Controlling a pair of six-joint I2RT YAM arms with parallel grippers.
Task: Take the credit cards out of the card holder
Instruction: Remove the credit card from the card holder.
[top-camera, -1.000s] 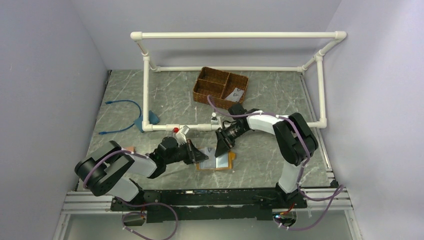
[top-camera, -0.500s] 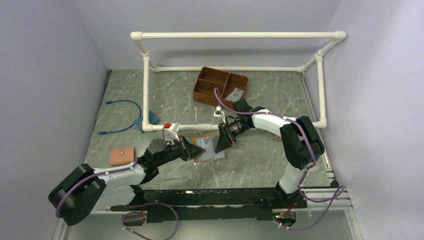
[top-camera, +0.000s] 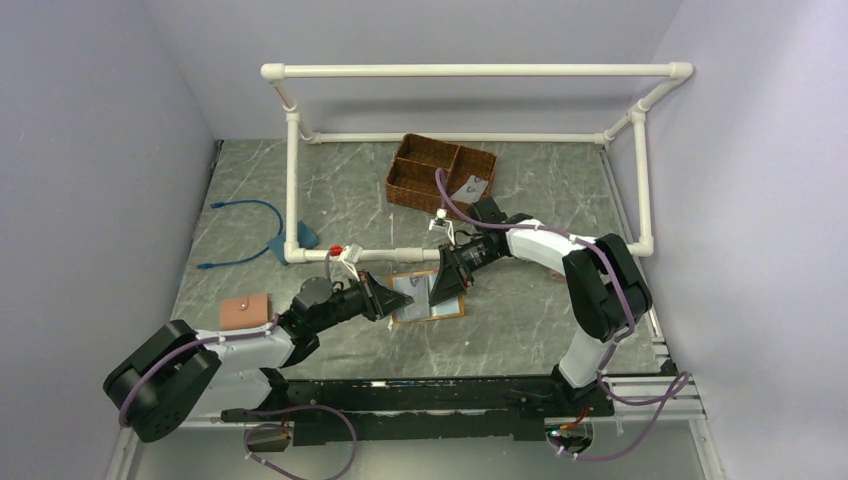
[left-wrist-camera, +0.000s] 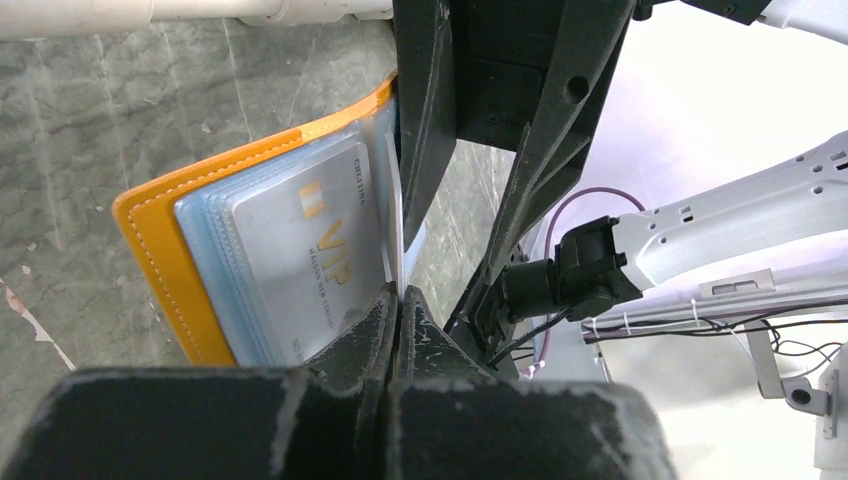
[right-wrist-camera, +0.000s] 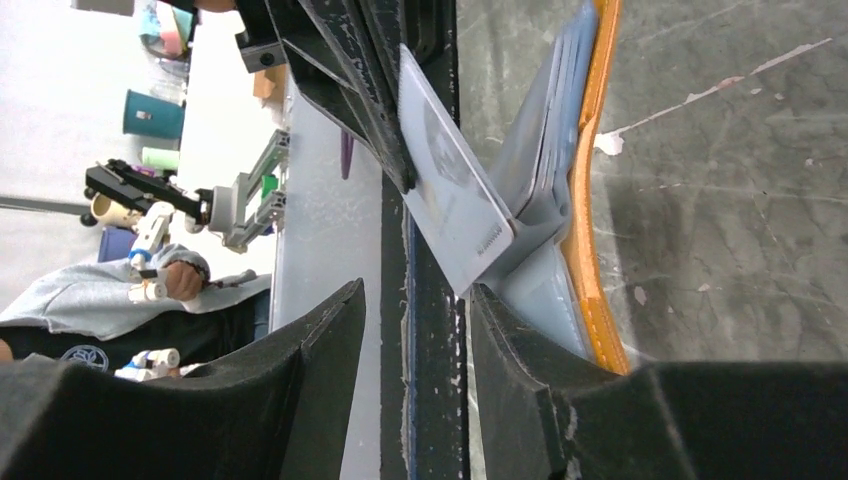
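The card holder (top-camera: 440, 306) lies open on the desk (top-camera: 560, 200); the left gripper (left-wrist-camera: 398, 300) is clamped on a pale card (right-wrist-camera: 450, 195) standing out of the sleeves; the right gripper (right-wrist-camera: 415, 300) stands parted at its corner; a second card (top-camera: 468, 187) seems already in the basket (top-camera: 440, 150); others are left in their slots.

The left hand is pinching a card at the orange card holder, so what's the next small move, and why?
Probably draw the left hand back, sliding the card clear of the card holder. Its jaws are shut on that card's edge, the card's other end seems to sit inside the holder, and the right hand stands open alongside, gripping nothing.
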